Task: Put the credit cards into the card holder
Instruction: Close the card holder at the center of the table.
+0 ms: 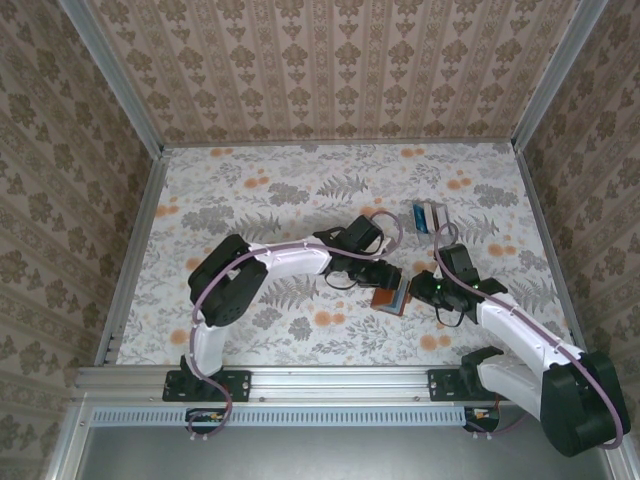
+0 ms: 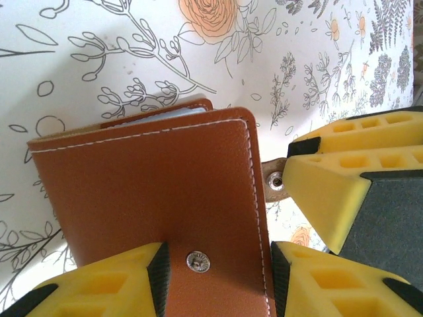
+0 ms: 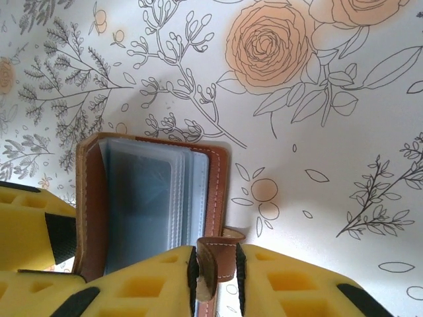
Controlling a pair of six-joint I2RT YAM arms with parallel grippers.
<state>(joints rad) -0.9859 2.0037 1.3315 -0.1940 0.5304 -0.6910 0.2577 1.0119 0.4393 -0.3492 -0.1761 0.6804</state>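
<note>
The reddish-brown card holder [image 1: 392,297] lies at the table's middle right, between both grippers. In the left wrist view its leather cover [image 2: 152,191] with a metal snap [image 2: 197,261] sits under my left gripper [image 2: 218,264], which is open; one finger overlaps the cover and the other is at its stitched edge. My right gripper [image 3: 215,261] is partly open around the closing strap [image 3: 221,254], beside the greyish clear pockets [image 3: 145,198]. The credit cards [image 1: 430,215], a small white and blue stack, lie farther back on the table, apart from both grippers.
The table wears a floral cloth [image 1: 280,190] and is walled by patterned panels with metal rails [image 1: 135,250]. The right gripper's yellow fingers [image 2: 357,178] crowd the card holder's right side in the left wrist view. A metal rail [image 1: 330,380] runs along the front.
</note>
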